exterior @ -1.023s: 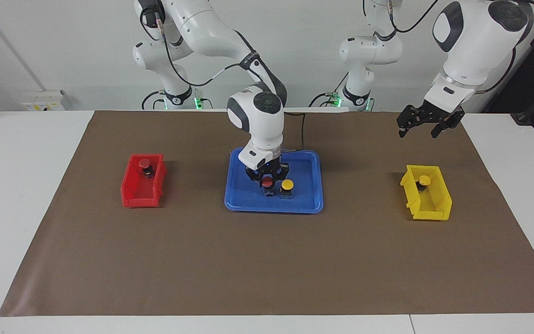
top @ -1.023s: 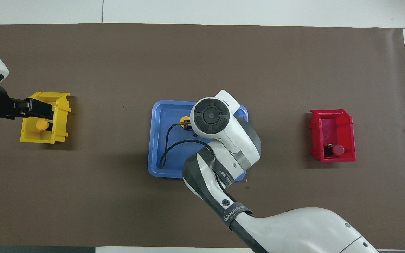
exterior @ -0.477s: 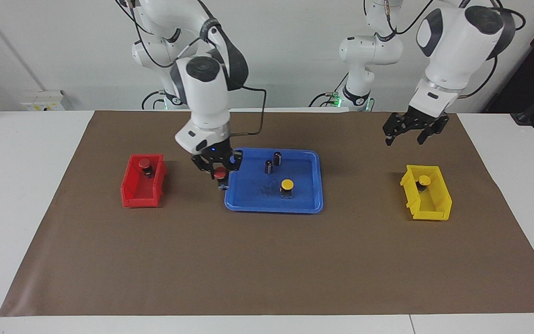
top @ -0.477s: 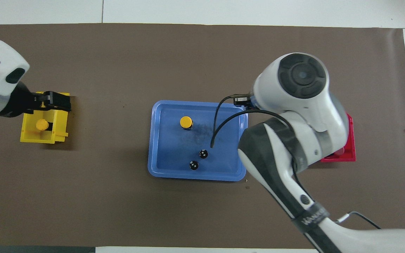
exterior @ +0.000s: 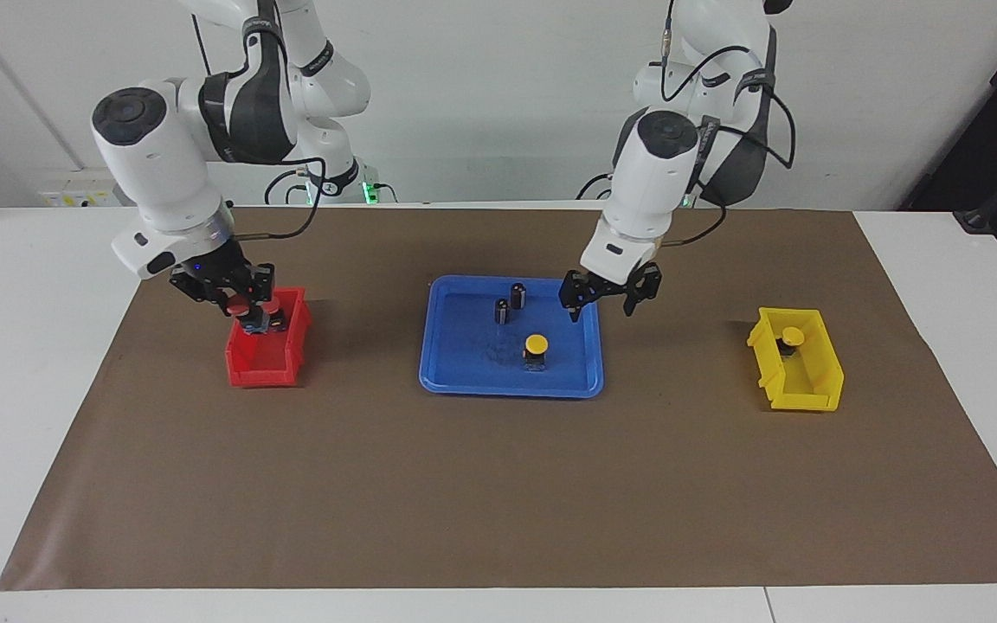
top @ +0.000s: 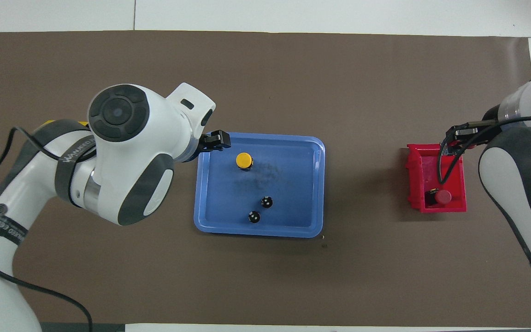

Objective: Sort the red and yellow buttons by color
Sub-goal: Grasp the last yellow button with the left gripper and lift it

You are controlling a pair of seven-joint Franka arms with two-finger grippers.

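While right gripper [exterior: 243,313] pinches a red button [exterior: 240,309] over the red bin [exterior: 265,368], left gripper [exterior: 607,298] hangs spread over the blue tray's [exterior: 464,381] edge.
Both arms bent, wrists angled down; 2nd red button [top: 442,197] in red bin, yellow button [exterior: 536,345] on tray, another [exterior: 793,336] in yellow bin [exterior: 801,389].

Our two arms are glossy white with dark grey joint bands (one lettered), black cables and black pincers.

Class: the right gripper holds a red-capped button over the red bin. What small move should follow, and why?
Probably open the right gripper to drop its red-capped push-button into the red plastic bin, where another red-capped button already lies.
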